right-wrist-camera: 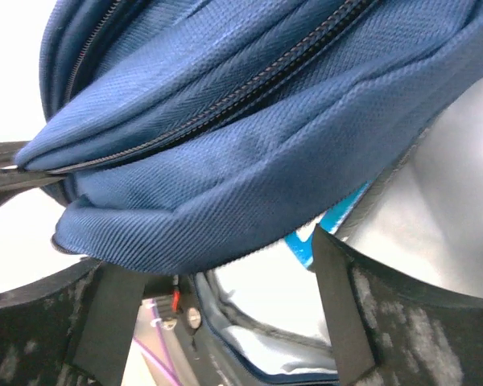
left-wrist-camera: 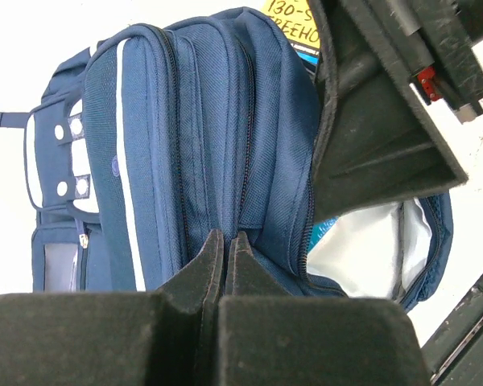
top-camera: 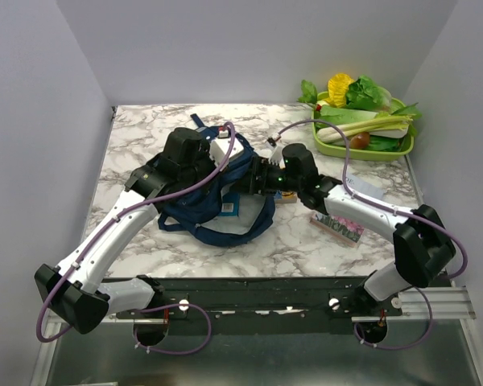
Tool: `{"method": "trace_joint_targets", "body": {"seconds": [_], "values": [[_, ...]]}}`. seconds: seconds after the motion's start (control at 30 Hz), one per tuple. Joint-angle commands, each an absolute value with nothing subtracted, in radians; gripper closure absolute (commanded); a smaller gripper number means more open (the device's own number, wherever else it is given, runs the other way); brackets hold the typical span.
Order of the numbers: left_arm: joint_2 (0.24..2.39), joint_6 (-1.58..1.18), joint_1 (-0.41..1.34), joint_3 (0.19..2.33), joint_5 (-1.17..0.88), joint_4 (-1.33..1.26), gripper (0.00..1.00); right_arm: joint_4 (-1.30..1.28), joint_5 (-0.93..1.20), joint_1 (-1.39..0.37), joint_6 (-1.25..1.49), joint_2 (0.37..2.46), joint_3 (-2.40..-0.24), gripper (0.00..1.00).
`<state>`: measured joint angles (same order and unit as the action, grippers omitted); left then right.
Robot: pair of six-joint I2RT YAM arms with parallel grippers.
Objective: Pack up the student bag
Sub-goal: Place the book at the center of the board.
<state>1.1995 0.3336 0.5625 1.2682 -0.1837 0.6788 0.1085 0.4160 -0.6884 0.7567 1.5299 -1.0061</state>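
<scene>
The student bag (top-camera: 217, 211), navy blue, lies mid-table with its straps spread toward me. In the left wrist view the student bag (left-wrist-camera: 185, 121) shows its zipped pockets, grey stripe and white lining (left-wrist-camera: 362, 241) at the open mouth. My left gripper (left-wrist-camera: 225, 238) is shut, pinching a fold of bag fabric beside the zip. My right gripper (right-wrist-camera: 213, 256) is open at the mouth, the bag's upper edge (right-wrist-camera: 225, 161) lying across its fingers (right-wrist-camera: 338, 314). One right finger (left-wrist-camera: 378, 121) reaches inside the opening. From above, the left gripper (top-camera: 213, 163) and right gripper (top-camera: 248, 178) meet over the bag's top.
A green tray (top-camera: 406, 146) of vegetables stands at the back right. A flat patterned item (top-camera: 342, 227) lies under the right forearm. A yellow printed item (left-wrist-camera: 290, 20) lies beyond the bag. A teal item (left-wrist-camera: 322, 233) shows inside the opening. Walls close three sides.
</scene>
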Motion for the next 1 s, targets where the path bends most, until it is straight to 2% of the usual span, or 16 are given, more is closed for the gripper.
{"method": "trace_joint_targets", "body": {"seconds": [0.0,0.2,0.37,0.47,0.5,0.53,0.63,0.97], "values": [[1.184,0.316,0.552,1.319,-0.179,0.586,1.00,0.045,0.328,-0.701,0.684,1.589,-1.028,0.22],[1.213,0.314,0.552,1.384,-0.184,0.592,1.00,0.003,0.229,-0.704,0.652,1.612,-1.011,0.50],[1.253,0.301,0.552,1.434,-0.210,0.591,1.00,0.006,0.150,-0.706,0.657,1.644,-1.020,0.52],[1.269,0.291,0.552,1.456,-0.230,0.595,1.00,0.003,0.106,-0.710,0.657,1.707,-1.071,0.61],[1.272,0.288,0.552,1.462,-0.233,0.598,1.00,0.003,0.098,-0.710,0.658,1.729,-1.083,0.69],[1.275,0.288,0.552,1.474,-0.238,0.600,1.00,-0.006,0.089,-0.712,0.658,1.747,-1.104,0.72],[1.289,0.285,0.552,1.492,-0.242,0.604,1.00,-0.038,0.087,-0.718,0.663,1.808,-1.132,0.75],[1.316,0.279,0.552,1.509,-0.255,0.614,1.00,0.028,0.173,-0.739,0.683,1.933,-1.314,0.74]]}}
